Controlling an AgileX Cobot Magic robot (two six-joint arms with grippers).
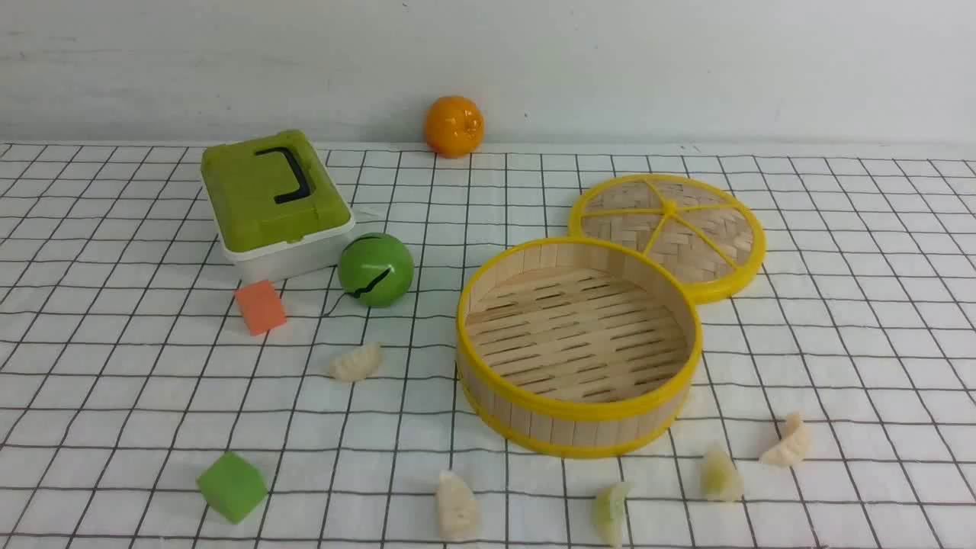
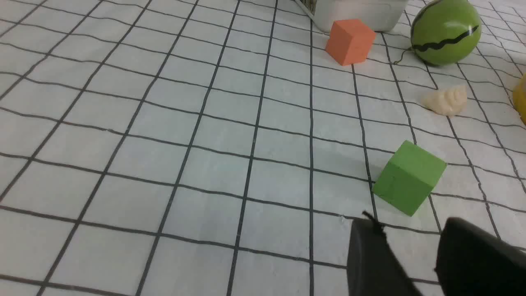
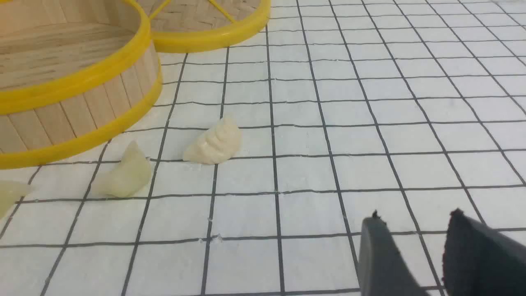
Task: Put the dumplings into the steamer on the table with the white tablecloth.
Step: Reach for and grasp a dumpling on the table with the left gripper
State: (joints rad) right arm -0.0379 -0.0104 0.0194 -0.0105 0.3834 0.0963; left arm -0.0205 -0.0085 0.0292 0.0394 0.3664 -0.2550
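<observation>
The dumplings (image 1: 456, 505) lie on the table (image 1: 877, 343), four by its front edge and one nearer the middle — all outside the steamer (image 1: 568, 428) — while the left gripper (image 2: 409, 220) and the right gripper (image 3: 415, 215) both hang open and empty.

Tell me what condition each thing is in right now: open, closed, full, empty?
steamer: uncovered, empty.
lid: off, lying behind the steamer.
dumplings: all five on the tablecloth, outside the steamer.
green box: closed.
left gripper: open, empty.
right gripper: open, empty.

L: green-lid box (image 1: 271, 202), melon (image 1: 375, 269), orange cube (image 1: 260, 306), green cube (image 1: 232, 486); rear: orange fruit (image 1: 454, 126); R: woven lid (image 1: 671, 232).
</observation>
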